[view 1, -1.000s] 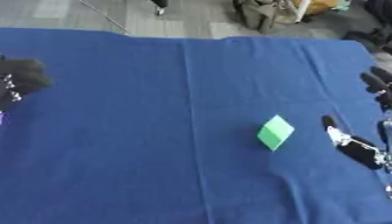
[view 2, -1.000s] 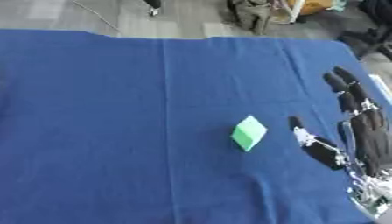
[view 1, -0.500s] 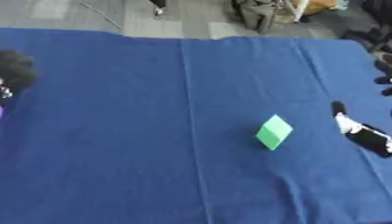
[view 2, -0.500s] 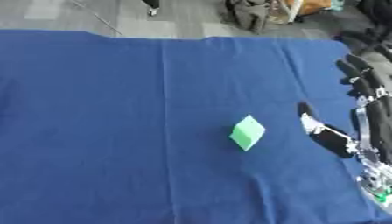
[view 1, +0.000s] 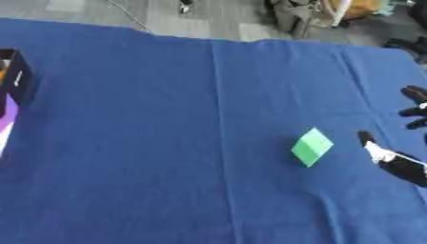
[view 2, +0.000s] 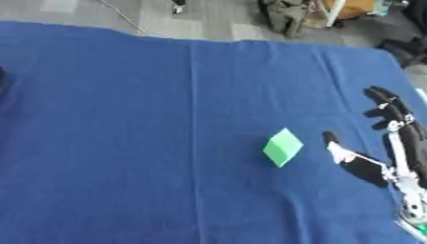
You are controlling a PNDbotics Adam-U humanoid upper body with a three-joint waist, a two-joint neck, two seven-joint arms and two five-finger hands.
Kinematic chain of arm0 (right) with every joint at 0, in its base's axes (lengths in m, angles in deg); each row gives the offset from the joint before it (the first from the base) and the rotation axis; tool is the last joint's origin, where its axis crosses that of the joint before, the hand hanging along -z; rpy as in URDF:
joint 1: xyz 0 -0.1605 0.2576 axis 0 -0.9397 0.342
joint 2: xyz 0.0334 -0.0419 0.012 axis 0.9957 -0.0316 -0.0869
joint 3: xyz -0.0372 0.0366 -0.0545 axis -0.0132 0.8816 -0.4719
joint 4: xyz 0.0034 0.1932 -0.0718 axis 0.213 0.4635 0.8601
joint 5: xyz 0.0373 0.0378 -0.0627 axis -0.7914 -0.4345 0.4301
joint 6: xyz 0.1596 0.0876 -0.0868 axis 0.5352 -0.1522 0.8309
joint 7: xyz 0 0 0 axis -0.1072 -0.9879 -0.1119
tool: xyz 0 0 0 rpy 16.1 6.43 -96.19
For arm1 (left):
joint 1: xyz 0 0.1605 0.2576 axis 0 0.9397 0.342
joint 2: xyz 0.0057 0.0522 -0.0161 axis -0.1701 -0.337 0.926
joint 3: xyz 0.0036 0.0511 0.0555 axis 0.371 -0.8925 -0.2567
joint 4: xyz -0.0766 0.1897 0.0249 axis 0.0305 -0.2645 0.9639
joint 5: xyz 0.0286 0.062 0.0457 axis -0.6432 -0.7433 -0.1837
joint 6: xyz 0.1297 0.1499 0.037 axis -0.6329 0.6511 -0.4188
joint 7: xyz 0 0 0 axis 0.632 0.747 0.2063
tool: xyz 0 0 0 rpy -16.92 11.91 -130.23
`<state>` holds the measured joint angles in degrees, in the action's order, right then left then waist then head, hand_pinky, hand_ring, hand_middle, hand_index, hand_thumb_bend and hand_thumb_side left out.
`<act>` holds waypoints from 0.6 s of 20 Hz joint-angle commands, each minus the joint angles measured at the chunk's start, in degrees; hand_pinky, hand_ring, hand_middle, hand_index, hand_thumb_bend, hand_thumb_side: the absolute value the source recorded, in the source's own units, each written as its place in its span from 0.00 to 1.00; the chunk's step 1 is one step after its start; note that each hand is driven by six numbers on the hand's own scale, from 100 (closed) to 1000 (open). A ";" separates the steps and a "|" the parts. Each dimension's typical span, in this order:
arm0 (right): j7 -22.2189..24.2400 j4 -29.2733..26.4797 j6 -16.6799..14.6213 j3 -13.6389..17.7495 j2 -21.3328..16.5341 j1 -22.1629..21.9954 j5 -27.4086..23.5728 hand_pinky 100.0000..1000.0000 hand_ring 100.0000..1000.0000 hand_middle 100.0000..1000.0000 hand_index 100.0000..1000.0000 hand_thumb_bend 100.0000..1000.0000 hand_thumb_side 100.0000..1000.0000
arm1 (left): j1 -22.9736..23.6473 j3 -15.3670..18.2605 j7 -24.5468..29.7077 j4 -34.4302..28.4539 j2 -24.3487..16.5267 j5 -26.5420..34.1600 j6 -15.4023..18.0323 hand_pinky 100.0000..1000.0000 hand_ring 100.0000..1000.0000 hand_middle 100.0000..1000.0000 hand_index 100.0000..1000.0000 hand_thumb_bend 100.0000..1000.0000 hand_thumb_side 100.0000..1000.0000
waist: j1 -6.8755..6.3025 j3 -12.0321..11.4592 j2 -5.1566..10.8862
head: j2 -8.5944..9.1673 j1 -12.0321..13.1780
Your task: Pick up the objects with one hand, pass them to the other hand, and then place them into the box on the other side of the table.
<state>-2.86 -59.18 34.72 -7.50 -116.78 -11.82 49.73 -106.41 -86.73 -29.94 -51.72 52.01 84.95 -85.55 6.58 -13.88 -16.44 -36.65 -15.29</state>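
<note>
- Green block (view 2: 282, 147) lies alone on the blue tablecloth (view 2: 125, 119), right of centre, just beside the right hand (view 2: 392, 143).
- Right hand is open, fingers spread, thumb nearest the block, not touching it.
- Advice: close thumb and fingers across opposite faces before lifting.
- Black box (view 1: 15, 78) sits at the far left edge; no legible writing.

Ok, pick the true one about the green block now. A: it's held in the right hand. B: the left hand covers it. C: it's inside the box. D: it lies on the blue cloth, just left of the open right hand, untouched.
D: the green block lies on the blue cloth, with a gap between it and the open right hand.
</note>
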 commanded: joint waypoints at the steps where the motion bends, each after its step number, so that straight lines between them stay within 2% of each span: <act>1: 2.12 -0.55 1.23 2.38 -2.71 0.15 -2.91 0.53 0.66 0.90 0.92 0.35 0.30 | -0.89 0.59 -0.14 -1.03 -1.57 -0.29 1.12 1.00 1.00 0.69 0.87 0.00 0.65 | 0.05 -0.68 0.69 | 0.54 -0.91; 7: 3.37 -0.55 5.75 4.93 -4.52 1.99 -8.47 0.53 0.66 0.90 0.91 0.35 0.33 | -0.77 0.57 -0.36 -1.03 -1.17 -0.43 1.47 1.00 1.00 0.69 0.87 0.00 0.65 | 0.28 -2.17 0.75 | 0.83 -2.03; 8: 3.21 -0.55 6.53 5.20 -4.75 2.20 -9.34 0.53 0.66 0.89 0.91 0.36 0.29 | -0.85 0.55 -0.34 -1.03 -1.07 -0.40 1.55 1.00 1.00 0.69 0.87 0.00 0.65 | 0.28 -2.49 0.73 | 0.88 -2.24; 9: 3.10 -0.55 7.37 5.35 -4.94 2.27 -10.24 0.53 0.66 0.89 0.91 0.36 0.36 | -0.91 0.53 -0.30 -1.03 -1.00 -0.38 1.65 1.00 1.00 0.69 0.87 0.00 0.65 | 0.27 -2.79 0.71 | 0.90 -2.43; 12: 2.49 -0.55 10.21 5.27 -5.13 2.34 -13.12 0.53 0.66 0.87 0.89 0.37 0.37 | -1.02 0.56 -0.20 -1.03 -0.78 -0.35 1.94 1.00 1.00 0.69 0.87 0.00 0.64 | 0.24 -3.70 0.60 | 1.10 -3.05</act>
<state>-0.07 -59.19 43.80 -3.21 -119.56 -9.75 37.84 -106.50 -86.75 -30.16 -51.73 52.08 84.76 -83.96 7.15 -17.72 -16.51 -36.31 -17.90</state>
